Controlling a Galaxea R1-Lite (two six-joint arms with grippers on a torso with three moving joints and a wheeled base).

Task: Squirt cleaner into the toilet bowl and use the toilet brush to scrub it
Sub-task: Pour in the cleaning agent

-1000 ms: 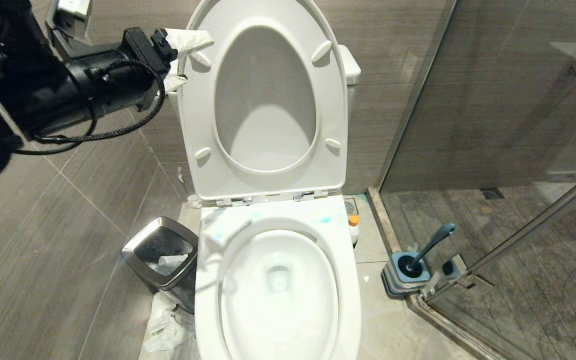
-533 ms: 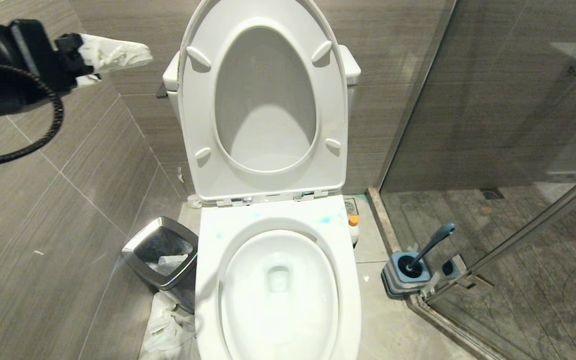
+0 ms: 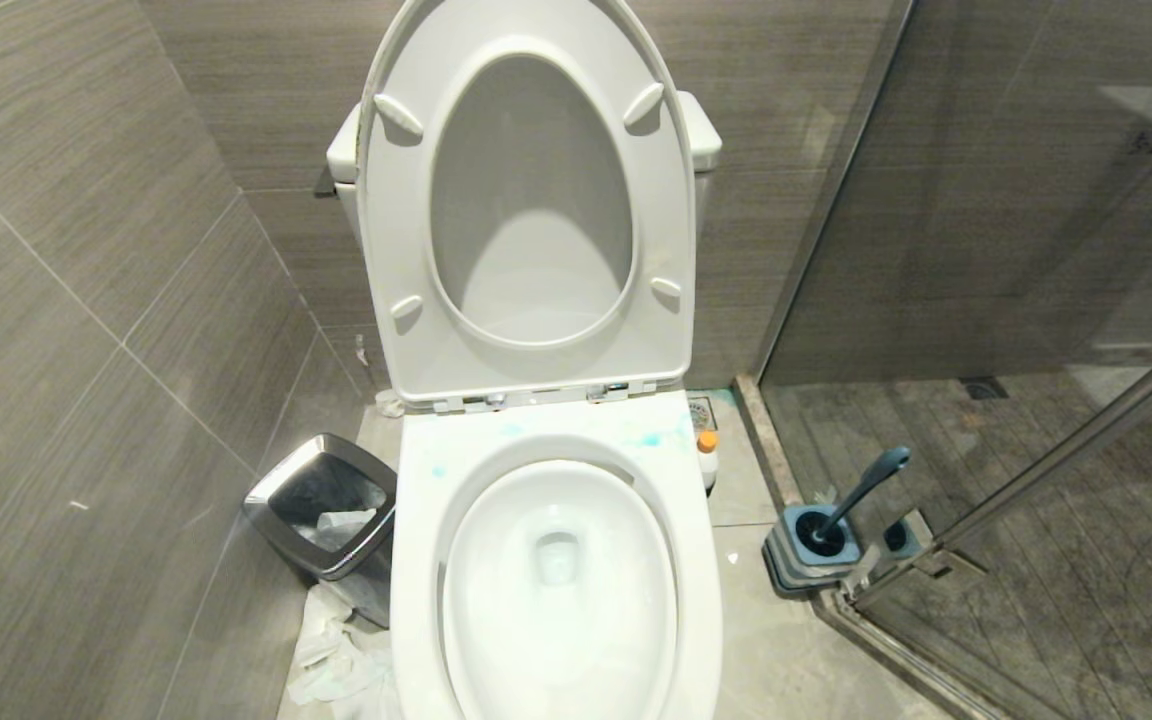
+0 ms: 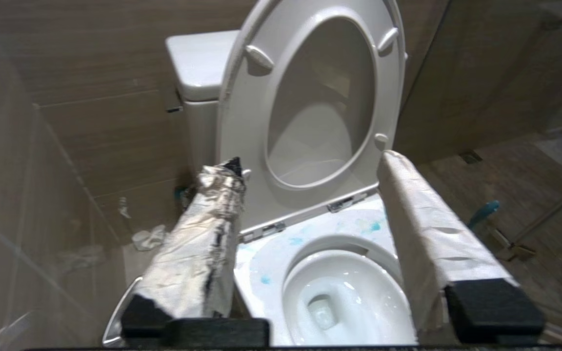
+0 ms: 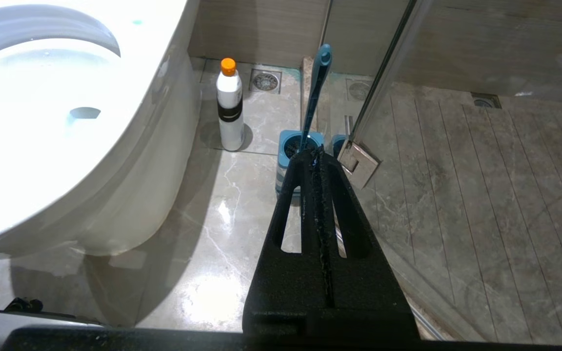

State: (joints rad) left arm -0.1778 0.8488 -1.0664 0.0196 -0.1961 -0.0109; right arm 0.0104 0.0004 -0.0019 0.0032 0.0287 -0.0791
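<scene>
Gone from the head view is the left arm, which a second ago reached across toward the raised lid and half a second ago sat at the picture's upper left edge; nothing else there has shifted. Its left pincer [image 4: 310, 190] shows only in its own wrist view, hanging above the toilet bowl [image 3: 706, 560] with its paper-wrapped fingers [image 4: 198, 243] apart and nothing between them.

As for progress, the squirting looks done, at least in part: the cleaner [image 3: 650, 439] lies as pale blue blots on the white ledge just behind the bowl's opening, with another fleck [image 3: 437, 470] toward the bin [image 3: 281, 490] side. Scrubbing seems not yet begun, since the toilet brush [image 3: 861, 490] stands in its holder [image 3: 786, 555] on the floor beside the glass shower door [image 3: 1036, 200], well apart from the bowl. What remains, by this judgement, is fetching the brush and working it round the bowl.

Only the right wrist view shows the right pincer [image 5: 317, 158], its black fingers together and empty, hanging well above the floor and pointed toward the brush holder. That same view shows in full a white bottle [image 5: 230, 105] with an orange cap standing upright on the floor tiles between toilet and holder, whereas the head view catches little more than the cap peeping out behind the bowl's edge. Crumpled paper [image 3: 336, 655] on the floor by the bin appears in the head view and, in part, in the left wrist view.
</scene>
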